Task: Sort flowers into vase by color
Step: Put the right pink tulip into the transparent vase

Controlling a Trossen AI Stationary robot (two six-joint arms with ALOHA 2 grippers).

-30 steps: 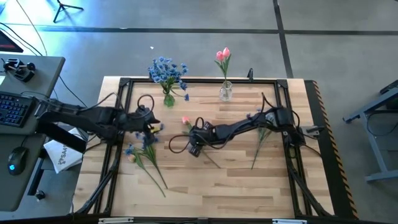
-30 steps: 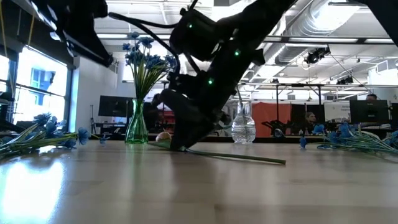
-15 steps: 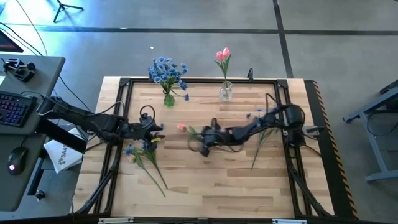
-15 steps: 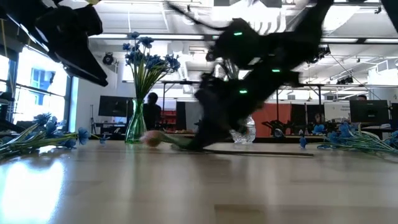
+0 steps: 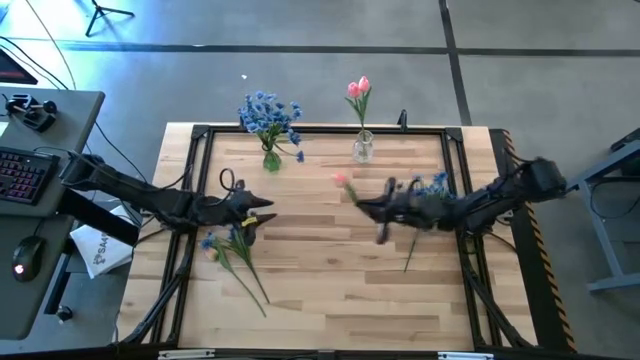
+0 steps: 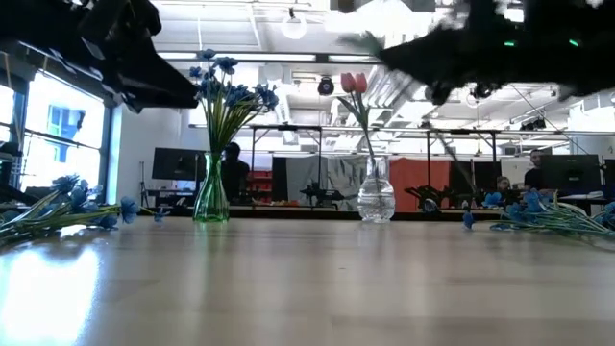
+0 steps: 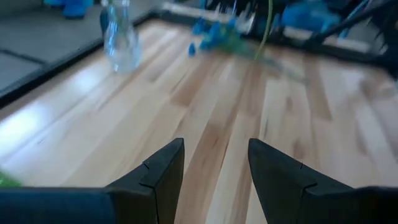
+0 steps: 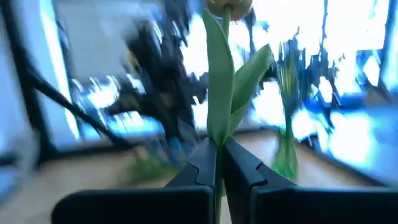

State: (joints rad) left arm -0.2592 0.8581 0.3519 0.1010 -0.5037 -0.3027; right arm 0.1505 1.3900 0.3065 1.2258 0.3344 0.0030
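Note:
A pink flower (image 8: 219, 81) with a green stem and leaves is in my right gripper (image 5: 360, 204), which is shut on it above the table's middle; its bud (image 5: 340, 180) points to the far left. My left gripper (image 5: 256, 206) hovers open over the table's left part, above a loose bunch of blue flowers (image 5: 234, 243) lying flat. More blue flowers (image 5: 428, 188) lie at the right. A green vase (image 5: 270, 158) holds blue flowers and a clear vase (image 5: 362, 148) holds pink ones; both stand at the far edge. My right gripper pinches the pink flower's stem (image 8: 219, 138) between its two fingers, just below the leaves. The fingers point roughly level toward the table's left. Bud and leaves stick out past the fingertips. The flower is lifted clear of the table.
A black frame (image 5: 320, 130) runs around the wooden tabletop. Bare wood lies at the near middle (image 5: 340, 290). A desk with a keyboard and mouse (image 5: 25, 255) stands off the left edge. Beyond the table the low view shows an office with people far off.
My right gripper has shut on the pink flower's stem, lifted it off the table's middle and swung up and toward the right edge; the flower now hangs clear of the wood. My left gripper has dropped a little over the blue bunch, still open.

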